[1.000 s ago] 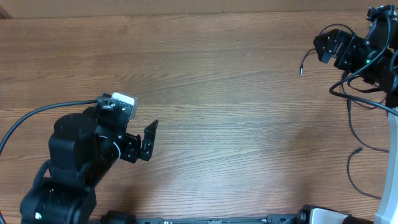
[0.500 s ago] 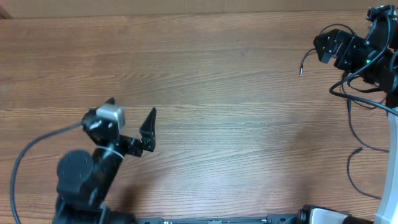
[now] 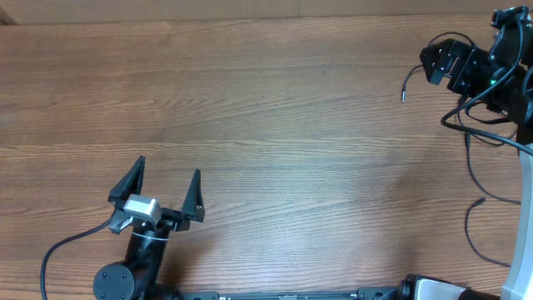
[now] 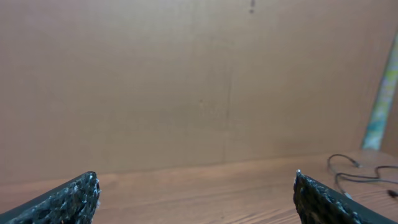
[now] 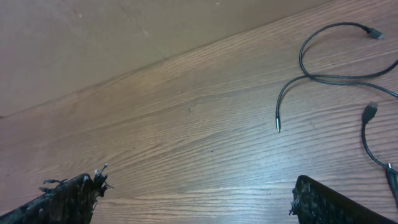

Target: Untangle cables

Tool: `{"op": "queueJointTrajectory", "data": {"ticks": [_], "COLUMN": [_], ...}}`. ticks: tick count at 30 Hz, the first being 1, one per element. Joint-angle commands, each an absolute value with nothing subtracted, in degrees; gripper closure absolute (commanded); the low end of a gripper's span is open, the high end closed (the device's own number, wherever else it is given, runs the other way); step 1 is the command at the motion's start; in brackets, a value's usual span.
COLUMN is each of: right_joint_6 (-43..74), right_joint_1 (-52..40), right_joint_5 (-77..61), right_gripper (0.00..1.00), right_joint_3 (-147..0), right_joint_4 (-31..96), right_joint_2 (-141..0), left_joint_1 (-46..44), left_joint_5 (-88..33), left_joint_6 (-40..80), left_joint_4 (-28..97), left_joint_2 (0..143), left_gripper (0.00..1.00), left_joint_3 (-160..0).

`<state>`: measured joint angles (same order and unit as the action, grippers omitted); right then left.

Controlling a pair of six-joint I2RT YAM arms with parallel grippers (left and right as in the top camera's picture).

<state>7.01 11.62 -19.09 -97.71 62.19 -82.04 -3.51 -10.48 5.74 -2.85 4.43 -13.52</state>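
Note:
Thin black cables lie loose at the table's right side. One strand (image 3: 405,83) ends in a small plug left of the right arm, and others (image 3: 471,171) trail down the right edge. From the right wrist, a looped cable (image 5: 311,74) and a plug end (image 5: 370,109) lie to the right, ahead of the fingers. My right gripper (image 5: 199,182) is open and empty above bare wood; from above it (image 3: 440,63) sits at the far right corner. My left gripper (image 3: 165,177) is open and empty near the front left, far from the cables (image 4: 356,172).
The wooden table (image 3: 283,125) runs to a brown wall (image 4: 186,81) at the back. The right arm's thicker black wires (image 3: 466,117) hang beside the thin cables. The left arm's own wire (image 3: 58,250) curls at the front left.
The left arm has drawn back toward the front edge and turned its open gripper to point at the far wall. The right arm and the cables have not moved.

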Motion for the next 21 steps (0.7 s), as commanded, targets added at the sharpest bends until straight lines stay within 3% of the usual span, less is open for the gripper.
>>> {"op": "queueJointTrajectory", "data": {"ticks": [1,12,21], "right_joint_6": [6.5,6.5,6.5], "right_joint_1": [11.6,11.6,11.6], "right_joint_5": [-19.0,-19.0,-19.0], "right_gripper": [0.0,0.0,0.0], "right_joint_3": [-98.0,-98.0,-98.0], "right_joint_4": [61.9,61.9,61.9], "right_joint_2": [-81.8,-81.8,-81.8], "left_joint_1": [-1.4,0.8,2.8], "left_joint_5": [-10.7,-4.3,-1.3], "left_joint_6": [4.1,8.7,11.0], "left_joint_4": [-3.3,-8.0,1.5], "left_joint_2": [1.3,0.2,0.2], "left_gripper": [0.01,0.01,0.0], "left_joint_3": [-10.3,-0.4,-0.3]}}
